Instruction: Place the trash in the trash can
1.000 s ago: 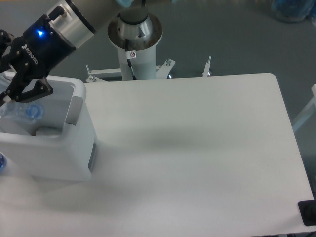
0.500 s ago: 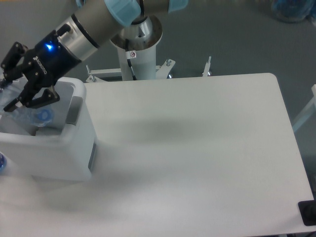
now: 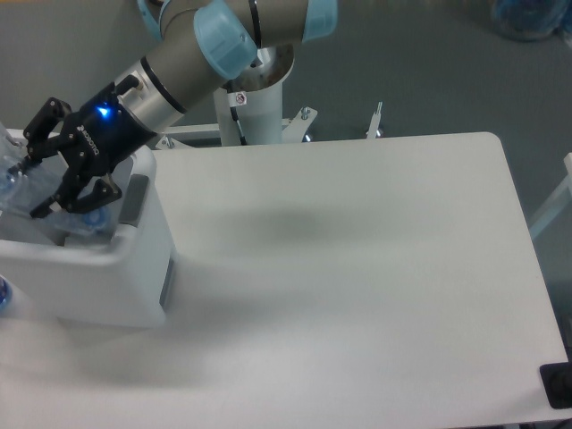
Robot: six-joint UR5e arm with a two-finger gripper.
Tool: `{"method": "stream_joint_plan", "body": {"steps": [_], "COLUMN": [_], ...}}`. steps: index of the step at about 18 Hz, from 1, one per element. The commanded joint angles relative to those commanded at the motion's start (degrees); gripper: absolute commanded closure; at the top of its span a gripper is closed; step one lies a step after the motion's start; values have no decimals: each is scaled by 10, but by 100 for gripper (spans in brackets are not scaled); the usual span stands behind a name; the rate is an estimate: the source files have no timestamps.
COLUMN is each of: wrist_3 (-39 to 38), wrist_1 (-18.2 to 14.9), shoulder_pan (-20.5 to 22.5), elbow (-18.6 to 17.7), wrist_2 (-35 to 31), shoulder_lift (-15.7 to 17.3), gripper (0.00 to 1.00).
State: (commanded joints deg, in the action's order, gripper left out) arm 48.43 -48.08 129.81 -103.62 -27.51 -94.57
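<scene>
**Gripper lowering into the bin, bottle still between the fingers**

Fixed camera, only view. Arm (image 3: 192, 54) reaches from its pedestal (image 3: 248, 89) toward the left edge of the table (image 3: 357, 268). Gripper (image 3: 40, 170) hangs over the open top of the bin (image 3: 98, 277), which sits at the table's far left. Fingers (image 3: 76, 198) are spread apart, the clear bottle still between them.

Bottle (image 3: 80, 225) is inside the bin, its blue cap end showing just below the lower finger; the clear crushed body runs left toward the frame edge, partly blurred against the bin wall. Cannot tell whether the finger touches it. The white packet cannot be made out in the bin.

Grey panel (image 3: 134, 198) on the bin's right rim sits just beside the gripper body.

Against half a second ago: gripper has shifted right and down, wrist rotated, more of the arm's blue joint cover in frame. Against a second ago, the fingers sat higher over the bin; now they are lower. Bin has not moved.
</scene>
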Motion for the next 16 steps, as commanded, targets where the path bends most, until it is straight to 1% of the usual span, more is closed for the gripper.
{"method": "stream_joint_plan", "body": {"steps": [1,3,7,10,12,13,14,16], "wrist_3": [0,-2,-14,-16,-16,-16,-13,-12], "wrist_1": [0,0,-2,-3,-4,-4,-4,-5], "shoulder_pan": [2,9,53,104,140,150,185,222], "elbow": [0,1,31,62,85,90,100,104], "wrist_2": [0,0,-1,-2,-3,-3,-4,-7], "shoulder_lift": [1,4,6,5,-1,-2,-10,-23], "gripper": [1,0,0,0,0,0,0,0]}}
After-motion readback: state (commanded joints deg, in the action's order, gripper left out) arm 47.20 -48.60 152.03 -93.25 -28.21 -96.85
